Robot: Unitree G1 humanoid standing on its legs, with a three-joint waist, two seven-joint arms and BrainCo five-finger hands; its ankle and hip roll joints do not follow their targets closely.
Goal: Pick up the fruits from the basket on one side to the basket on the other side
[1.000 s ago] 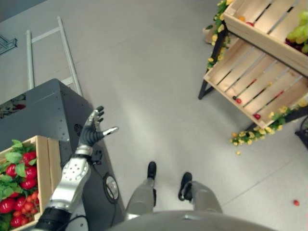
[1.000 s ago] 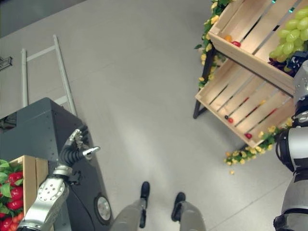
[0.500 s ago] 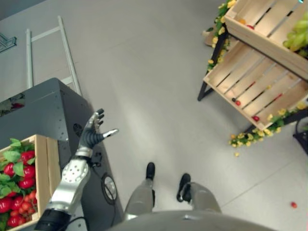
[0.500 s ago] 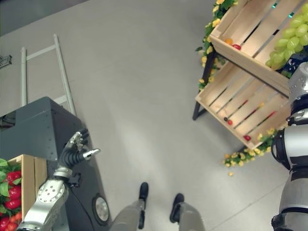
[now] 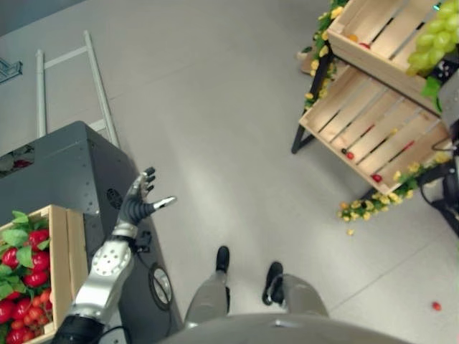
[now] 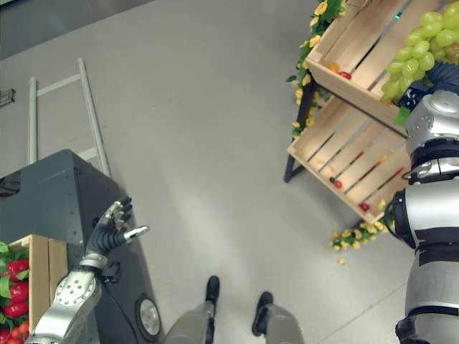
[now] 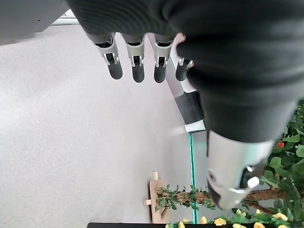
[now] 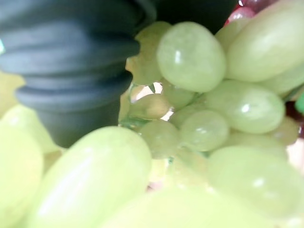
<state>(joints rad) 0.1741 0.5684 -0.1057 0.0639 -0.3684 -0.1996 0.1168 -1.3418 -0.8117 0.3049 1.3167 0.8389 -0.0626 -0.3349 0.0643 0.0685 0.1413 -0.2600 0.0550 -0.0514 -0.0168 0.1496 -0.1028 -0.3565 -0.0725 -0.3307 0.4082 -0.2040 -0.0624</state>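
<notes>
Green grapes (image 6: 414, 44) sit in the top crate (image 6: 344, 50) at the upper right, with the right hand (image 8: 71, 71) buried among them (whether its fingers grip cannot be told). At lower left, the left hand (image 5: 138, 203) hangs open, empty.

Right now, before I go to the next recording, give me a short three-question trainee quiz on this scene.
1. True or false: the left robot hand holds a fruit.
2. Multiple choice: the green grapes lie in A) the upper tier of the wooden crate stand, B) the lower tier, C) the crate of red fruit.
3. Fill in: the right wrist view looks closely at green ____.

Key:
1. False; its fingers are spread and it holds nothing, raised over the grey cabinet.
2. A.
3. Grapes; the right robot hand's cover sits against them, its fingers hidden.
</notes>
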